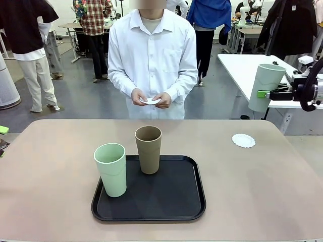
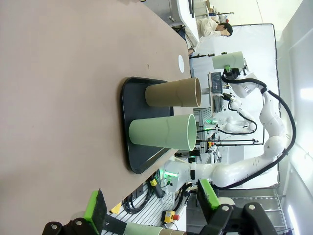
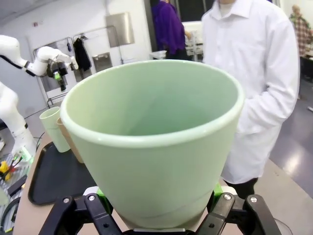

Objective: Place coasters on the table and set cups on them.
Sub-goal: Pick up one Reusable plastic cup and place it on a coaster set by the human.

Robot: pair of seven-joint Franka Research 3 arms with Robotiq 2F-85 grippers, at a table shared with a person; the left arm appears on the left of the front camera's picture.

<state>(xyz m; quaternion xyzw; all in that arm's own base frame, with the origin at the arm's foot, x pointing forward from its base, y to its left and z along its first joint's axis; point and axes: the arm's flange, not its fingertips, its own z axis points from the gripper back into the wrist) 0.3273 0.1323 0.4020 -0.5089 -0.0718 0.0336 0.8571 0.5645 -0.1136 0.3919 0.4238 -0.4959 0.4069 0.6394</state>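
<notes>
Two tumblers, a mint green cup (image 1: 110,169) and a brown cup (image 1: 148,149), stand on the black tray (image 1: 171,194) down-left of the right end effector (image 1: 262,94), which clamps a second mint green cup (image 1: 266,80) in the air. A white coaster (image 1: 244,140) lies on the surface (image 1: 50,191) below that end effector. The left end effector (image 2: 151,203) gapes wide, empty.

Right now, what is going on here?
The right end effector holds one mint green cup in the air, on the side where a coaster lies on the table. The other mint cup and the brown cup stand on the black tray. The person holds another coaster. The left end effector is open.
</notes>
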